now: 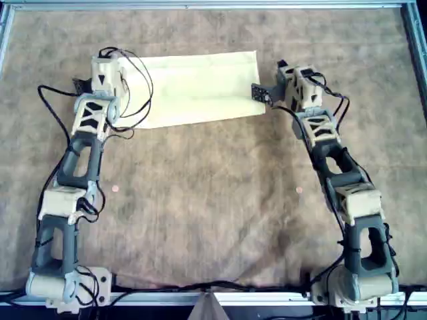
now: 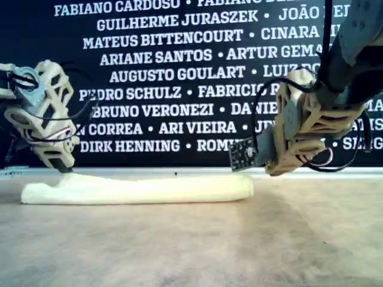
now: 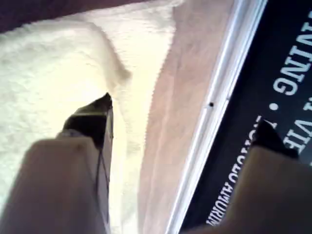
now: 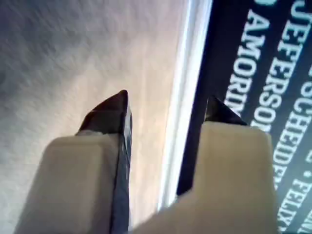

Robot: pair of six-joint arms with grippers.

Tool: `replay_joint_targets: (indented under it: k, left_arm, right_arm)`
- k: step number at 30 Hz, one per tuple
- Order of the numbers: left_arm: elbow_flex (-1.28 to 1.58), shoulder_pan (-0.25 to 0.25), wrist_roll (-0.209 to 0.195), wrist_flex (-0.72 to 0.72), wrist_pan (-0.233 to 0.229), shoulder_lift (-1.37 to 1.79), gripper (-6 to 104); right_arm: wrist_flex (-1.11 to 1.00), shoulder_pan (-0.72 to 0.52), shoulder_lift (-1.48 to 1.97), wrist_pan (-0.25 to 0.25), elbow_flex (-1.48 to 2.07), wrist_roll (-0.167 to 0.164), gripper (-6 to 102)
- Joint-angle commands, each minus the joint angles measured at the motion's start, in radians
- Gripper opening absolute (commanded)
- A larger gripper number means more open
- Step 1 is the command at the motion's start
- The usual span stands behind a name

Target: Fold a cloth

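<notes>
The cloth (image 1: 200,87) is a pale-yellow sheet lying flat as a long rectangle at the far middle of the brown surface; in the exterior view the cloth (image 2: 137,188) looks like a low, thick strip. My left gripper (image 1: 107,63) hovers over the cloth's end at the overhead view's left. In the left wrist view it (image 3: 187,122) is open, one finger (image 3: 92,119) above the cloth (image 3: 53,73), nothing gripped. My right gripper (image 1: 285,70) stands just off the cloth's other end. The right wrist view shows it (image 4: 168,105) open over bare surface, no cloth in sight.
A metal frame rail (image 1: 200,5) borders the far edge of the mottled brown surface (image 1: 213,200). Behind it stands a dark banner with white names (image 2: 179,72). Two small pink marks (image 1: 115,189) (image 1: 298,191) dot the surface between the arms. Loose cables hang off both arms.
</notes>
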Motion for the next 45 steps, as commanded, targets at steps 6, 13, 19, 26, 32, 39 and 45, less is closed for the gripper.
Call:
replay_joint_targets:
  k: [6, 13, 19, 26, 32, 39, 45]
  left_arm:
    - [-0.052, -0.018, 0.002, 0.176, -0.003, 0.215, 100]
    - [-0.071, -0.02, -0.014, 0.707, 0.006, 0.535, 100]
    - [-0.051, -0.017, -0.014, 0.93, 0.006, 0.859, 100]
    - [0.15, -0.04, -0.015, 0.927, 0.009, 1.253, 100]
    - [0.67, -0.063, -0.015, 0.913, 0.009, 1.671, 100]
    - [1.209, -0.063, -0.015, 0.795, 0.008, 2.177, 100]
    - [1.784, -0.063, -0.002, 0.526, 0.008, 2.58, 100]
  right_arm:
    - [0.117, -0.003, 0.443, -0.018, 0.037, -0.005, 62]
    - [0.583, 0.009, 1.011, -0.018, 0.365, 0.003, 63]
    - [0.828, 0.015, 1.466, -0.02, 0.672, 0.012, 63]
    - [0.904, 0.0, 1.919, -0.005, 1.019, -0.003, 63]
    - [0.888, 0.0, 2.214, -0.003, 1.278, -0.003, 63]
    - [0.868, 0.002, 2.444, -0.006, 1.551, -0.003, 63]
    - [0.729, 0.0, 2.594, -0.005, 1.807, -0.003, 63]
